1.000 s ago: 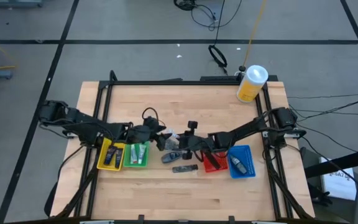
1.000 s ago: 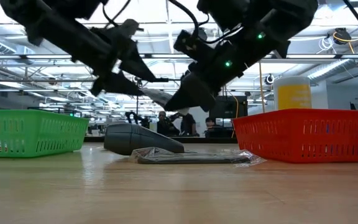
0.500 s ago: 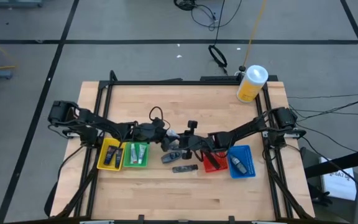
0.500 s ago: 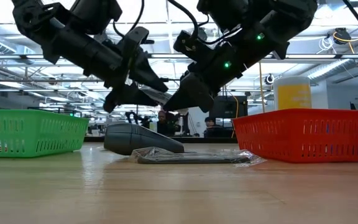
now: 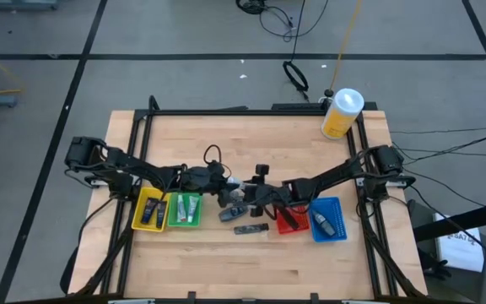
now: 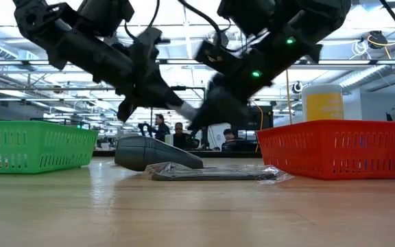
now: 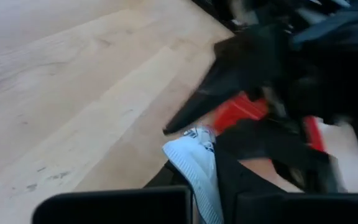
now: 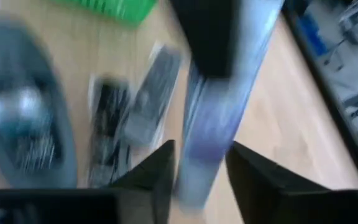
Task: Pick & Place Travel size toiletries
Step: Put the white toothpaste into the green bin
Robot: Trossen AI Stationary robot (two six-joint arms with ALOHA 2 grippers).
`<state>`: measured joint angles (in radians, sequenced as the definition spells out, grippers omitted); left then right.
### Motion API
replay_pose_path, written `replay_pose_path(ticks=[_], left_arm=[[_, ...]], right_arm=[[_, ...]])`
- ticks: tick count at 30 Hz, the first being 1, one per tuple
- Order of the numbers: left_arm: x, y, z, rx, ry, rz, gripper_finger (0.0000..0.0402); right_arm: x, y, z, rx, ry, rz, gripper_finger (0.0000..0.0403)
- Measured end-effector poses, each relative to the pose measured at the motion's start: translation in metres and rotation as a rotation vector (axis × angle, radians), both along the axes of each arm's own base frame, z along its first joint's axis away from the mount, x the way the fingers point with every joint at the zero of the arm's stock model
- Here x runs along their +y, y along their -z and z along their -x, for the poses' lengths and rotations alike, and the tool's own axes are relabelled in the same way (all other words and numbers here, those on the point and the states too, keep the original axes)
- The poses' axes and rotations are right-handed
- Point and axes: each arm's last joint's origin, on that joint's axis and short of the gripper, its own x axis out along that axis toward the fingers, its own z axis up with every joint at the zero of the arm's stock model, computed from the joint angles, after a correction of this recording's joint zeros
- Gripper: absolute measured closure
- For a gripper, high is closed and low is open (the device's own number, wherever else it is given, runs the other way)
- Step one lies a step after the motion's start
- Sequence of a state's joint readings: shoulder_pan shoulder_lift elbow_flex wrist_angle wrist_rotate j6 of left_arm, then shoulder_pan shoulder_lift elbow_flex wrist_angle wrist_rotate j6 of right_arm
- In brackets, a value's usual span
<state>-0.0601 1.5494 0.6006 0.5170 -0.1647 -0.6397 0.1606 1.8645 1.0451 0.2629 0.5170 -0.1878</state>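
Note:
Above the table's middle, my two grippers meet at a white and silver tube (image 7: 191, 167), one of the travel size toiletries. My left gripper (image 6: 182, 106) comes from the table's left and is shut on one end. My right gripper (image 8: 201, 163) comes from the right; its parted fingers stand on either side of the tube's (image 8: 211, 118) other end, close to it. Below them a grey tube (image 6: 156, 152) and a flat dark packet (image 6: 211, 173) lie on the wood. My left gripper pinches the white tube's end (image 7: 197, 177) between its two fingers, slanting down from the table's left. The fingers lie along the tube. The tube is clear of the table and sticks out forward past the fingertips toward my right gripper.
Yellow bin (image 5: 148, 211) and green bin (image 5: 184, 210) sit left of the grippers, red bin (image 5: 292, 218) and blue bin (image 5: 327, 219) to the right, all holding small items. A yellow canister (image 5: 341, 112) stands at the far right corner. Bare wood lies toward the near edge.
My left gripper has moved toward the table's right and a little down, up to my right gripper, and has shut on the free end of the tube held there. The tube has stayed in the air in the same place.

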Motion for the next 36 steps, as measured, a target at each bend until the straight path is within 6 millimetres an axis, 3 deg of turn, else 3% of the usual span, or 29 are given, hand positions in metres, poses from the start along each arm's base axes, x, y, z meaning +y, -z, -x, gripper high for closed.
replay_pose_path(ticks=[5, 9, 14, 18, 21, 25, 29, 36], left_arm=[[-0.001, -0.014, 0.011, 0.042, 0.061, -0.03, 0.0372], [-0.005, -0.042, 0.029, 0.154, 0.141, -0.065, 0.0392], [-0.02, -0.081, 0.059, 0.439, 0.195, 0.031, 0.0382], [-0.032, -0.096, 0.084, 0.719, 0.142, 0.126, 0.038], [-0.038, -0.093, 0.096, 0.839, 0.108, 0.185, 0.0388], [-0.04, -0.069, 0.102, 0.904, 0.042, 0.298, 0.039], [-0.041, -0.045, 0.098, 0.889, 0.072, 0.369, 0.0368], [-0.03, -0.031, 0.097, 0.887, 0.102, 0.398, 0.032]], right_arm=[[0.004, -0.006, 0.009, 0.048, 0.007, -0.014, 0.0197], [0.009, -0.018, 0.013, 0.018, -0.009, -0.021, 0.0158], [0.008, -0.026, 0.017, -0.059, -0.015, -0.028, 0.0145], [0.007, -0.023, 0.022, -0.098, -0.019, -0.03, 0.015], [0.007, -0.022, 0.027, -0.12, -0.021, -0.033, 0.0154], [0.006, -0.018, 0.032, -0.13, -0.021, -0.035, 0.0155], [0.006, -0.021, 0.033, -0.146, -0.021, -0.038, 0.0157], [0.006, -0.019, 0.033, -0.135, -0.021, -0.036, 0.0158]])
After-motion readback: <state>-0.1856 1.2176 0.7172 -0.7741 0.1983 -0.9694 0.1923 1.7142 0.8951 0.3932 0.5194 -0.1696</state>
